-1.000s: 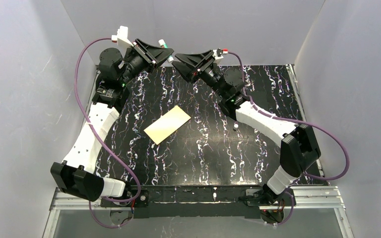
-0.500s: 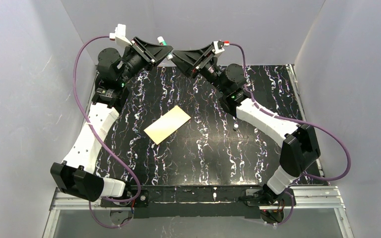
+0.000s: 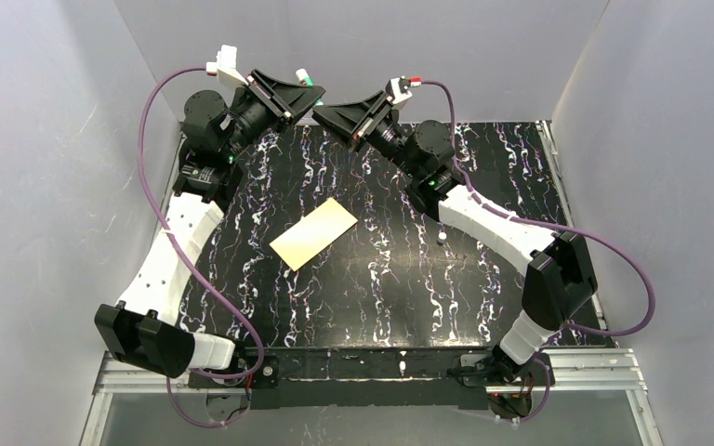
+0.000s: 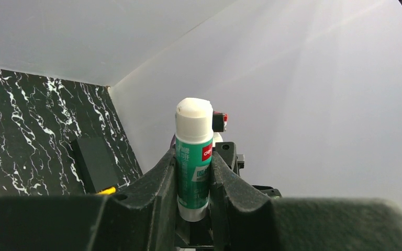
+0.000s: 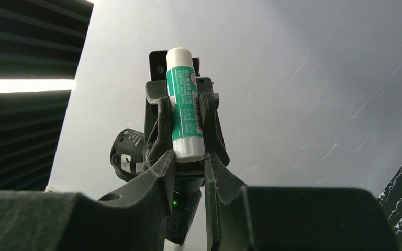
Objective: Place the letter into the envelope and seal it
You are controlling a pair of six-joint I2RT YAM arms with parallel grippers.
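A cream-tan oblong envelope (image 3: 314, 234) lies flat and askew on the black marbled table (image 3: 381, 279), left of centre. The letter does not show as a separate sheet. My left gripper (image 3: 309, 91) is raised at the back and shut on a green-and-white glue stick (image 3: 304, 78), white cap end pointing away (image 4: 193, 157). My right gripper (image 3: 320, 113) is shut and raised just right of it. In the right wrist view its fingertips (image 5: 163, 164) are closed on the stick's white bottom end (image 5: 187, 149). Neither gripper is near the envelope.
White walls (image 3: 56, 186) close in the table on the left, back and right. A small white bit (image 3: 441, 237) lies on the table beside the right forearm. A black block (image 4: 95, 163) sits on the right part of the table. Purple cables loop off both arms.
My right gripper has moved left and upward and shut on the glue stick held in the left gripper. The left arm and the envelope have hardly moved.
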